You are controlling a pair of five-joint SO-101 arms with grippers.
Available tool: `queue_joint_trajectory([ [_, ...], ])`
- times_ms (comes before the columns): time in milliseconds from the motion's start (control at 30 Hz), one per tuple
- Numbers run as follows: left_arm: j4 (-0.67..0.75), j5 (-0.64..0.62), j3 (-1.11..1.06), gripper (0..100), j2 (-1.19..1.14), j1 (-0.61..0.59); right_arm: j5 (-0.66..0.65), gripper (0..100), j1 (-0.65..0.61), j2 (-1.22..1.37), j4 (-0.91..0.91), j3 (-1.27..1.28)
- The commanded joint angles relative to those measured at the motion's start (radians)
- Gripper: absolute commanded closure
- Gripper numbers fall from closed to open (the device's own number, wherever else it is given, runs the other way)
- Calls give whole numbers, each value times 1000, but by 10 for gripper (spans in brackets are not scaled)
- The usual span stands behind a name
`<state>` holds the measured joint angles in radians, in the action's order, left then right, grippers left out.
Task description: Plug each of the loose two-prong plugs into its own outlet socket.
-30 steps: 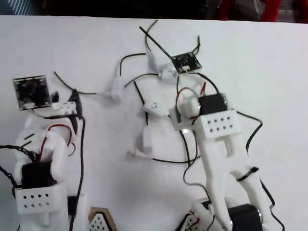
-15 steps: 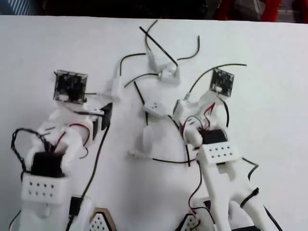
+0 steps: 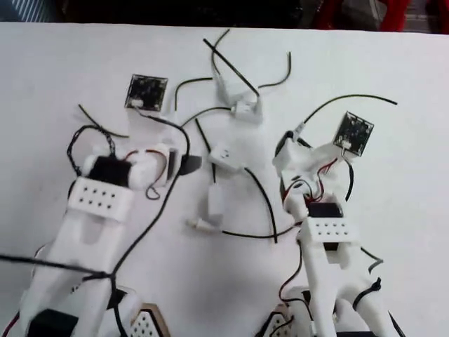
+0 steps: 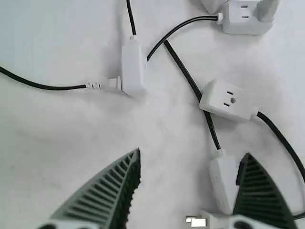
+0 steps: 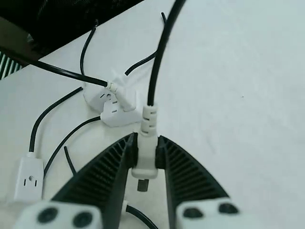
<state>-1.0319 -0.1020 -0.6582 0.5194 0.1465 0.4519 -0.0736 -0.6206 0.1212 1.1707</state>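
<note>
Right gripper (image 5: 146, 139): I've got it pinched tight on a white plug (image 5: 145, 164).
Left gripper (image 4: 190, 157): I see it spread wide, holding nothing, a loose plug (image 4: 223, 183) just beside one finger.

A flat white table (image 3: 400, 56) carries loose thin black cords (image 4: 188, 78); a white boxy plastic outlet socket (image 3: 224, 156) lies near its middle; a white oblong plastic block (image 3: 215, 201) lies just beside it; a cluster of white plastic socket pieces (image 3: 242, 109) sits farther back.
</note>
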Motion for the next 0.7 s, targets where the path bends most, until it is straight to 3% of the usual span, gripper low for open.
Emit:
queue_joint_trajectory([
  [0,6,-103,74,677,-82,64,11,981,10,-33,-24,-11],
  [267,114,-101,66,679,-243,162,9,981,16,-33,-24,-9],
  [500,112,-98,74,680,-392,252,8,981,18,-33,-22,-9],
  [667,110,44,69,727,-446,274,5,981,18,-33,-21,-9],
])
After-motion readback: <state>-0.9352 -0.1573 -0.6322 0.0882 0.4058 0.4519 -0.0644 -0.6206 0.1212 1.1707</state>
